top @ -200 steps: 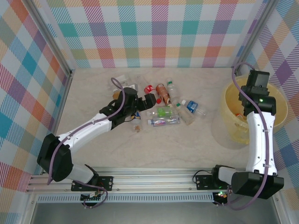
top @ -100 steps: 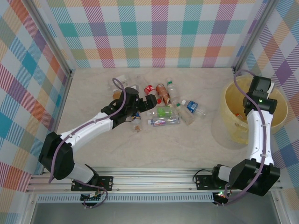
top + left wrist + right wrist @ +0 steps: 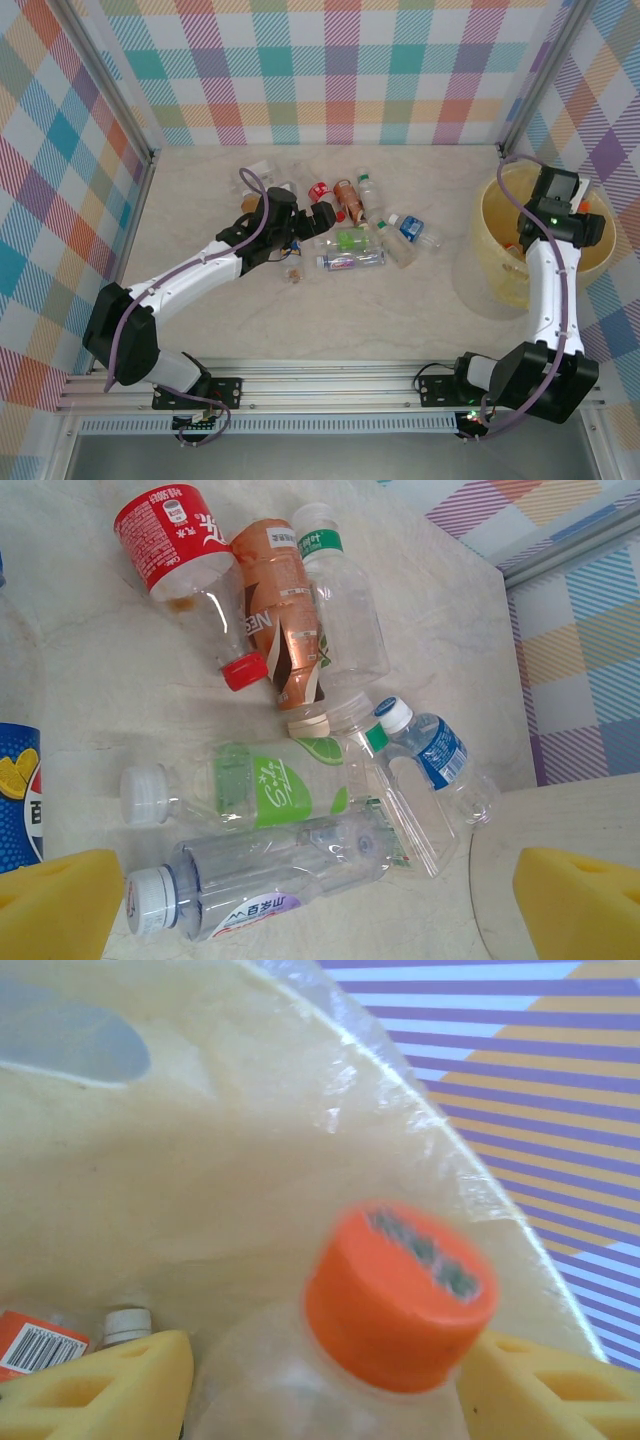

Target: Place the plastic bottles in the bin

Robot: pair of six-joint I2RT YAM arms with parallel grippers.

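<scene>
Several plastic bottles [image 3: 352,240] lie in a heap mid-table. In the left wrist view I see a red-labelled one [image 3: 170,540], a brown one [image 3: 285,610], a green-labelled one [image 3: 260,790], a blue-labelled one [image 3: 437,752] and a clear one with a white cap [image 3: 270,870]. My left gripper [image 3: 305,222] hovers open over the heap's left side, its yellow pads [image 3: 50,905] apart with nothing between them. My right gripper [image 3: 560,200] is over the bin [image 3: 490,255]. An orange-capped bottle [image 3: 400,1295] sits blurred between its spread pads [image 3: 110,1390], inside the bin wall [image 3: 200,1160].
Down in the bin lie an orange-labelled bottle [image 3: 35,1345] and a white-capped one [image 3: 127,1322]. Checked walls enclose the table on three sides. A blue-labelled bottle [image 3: 15,790] lies at the left edge of the left wrist view.
The right gripper moved a little farther over the bin and its fingers spread; the orange-capped bottle now blurs between them. The left arm shifted slightly, then held still.
</scene>
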